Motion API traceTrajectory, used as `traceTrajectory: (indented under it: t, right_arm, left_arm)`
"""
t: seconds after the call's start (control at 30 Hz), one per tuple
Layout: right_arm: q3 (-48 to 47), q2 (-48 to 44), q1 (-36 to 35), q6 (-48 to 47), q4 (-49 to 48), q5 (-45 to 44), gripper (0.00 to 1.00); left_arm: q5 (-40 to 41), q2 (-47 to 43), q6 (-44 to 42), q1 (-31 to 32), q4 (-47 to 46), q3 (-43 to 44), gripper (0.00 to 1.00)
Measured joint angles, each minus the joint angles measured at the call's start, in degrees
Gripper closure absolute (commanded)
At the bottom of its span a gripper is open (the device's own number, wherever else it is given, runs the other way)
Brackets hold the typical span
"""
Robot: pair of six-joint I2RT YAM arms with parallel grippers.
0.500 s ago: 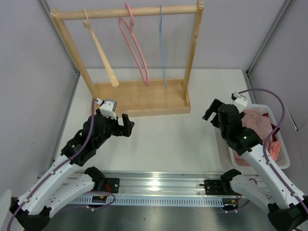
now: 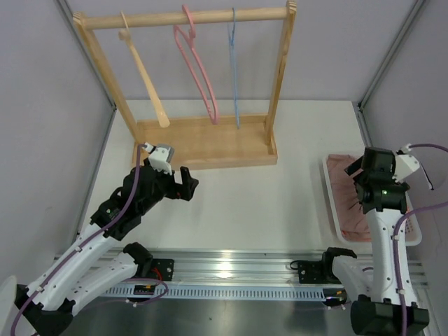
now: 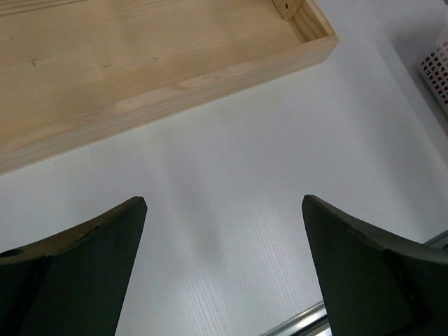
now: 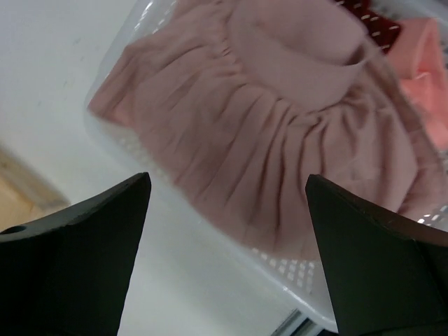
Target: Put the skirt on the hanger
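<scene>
1. The right gripper (image 4: pixel 227 192) is hovering directly above the skirt (image 4: pixel 259 133), fingers spread wide and empty; this arm is far the nearer.
2. The skirt is lying in the basket (image 4: pixel 297 276) at the table's right edge, soft dusty-pink pleats fanning from a smooth waistband and running diagonally to the finger line.
3. The basket, white perforated plastic, is also holding red dotted and coral cloth.
4. The left gripper (image 3: pixel 224 210), fingers likewise apart, is hanging over bare table beside the wooden rack (image 2: pixel 203 143), where wooden (image 2: pixel 145 70), pink (image 2: pixel 198 70) and thin blue (image 2: pixel 234 70) hangers are dangling, well apart from the skirt.
</scene>
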State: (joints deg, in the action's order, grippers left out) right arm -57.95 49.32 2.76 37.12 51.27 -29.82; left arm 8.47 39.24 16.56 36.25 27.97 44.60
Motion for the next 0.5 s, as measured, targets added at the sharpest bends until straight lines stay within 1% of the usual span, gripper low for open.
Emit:
traceTrajectory:
  t: [0.1,0.23,0.37,0.5]
  right_arm:
    - [0.0,0.8,9.3,-1.2,-0.8,3.5,0.01]
    - [0.0,4.8,20.0,-2.9,-3.3,8.4,0.01]
    - [0.0,10.3,25.2,-3.4,-4.7,11.3,0.02]
    - [0.0,13.2,26.0,-3.3,-5.4,11.6,0.01]
  left_arm:
    - [-0.7,0.5,0.0,0.0,0.0,0.0,0.01]
    - [-1.5,0.4,0.0,0.0,0.0,0.0,0.01]
    - [-1.8,0.4,0.0,0.0,0.0,0.0,0.01]
    - [-2.8,0.5,0.0,0.0,0.0,0.0,0.01]
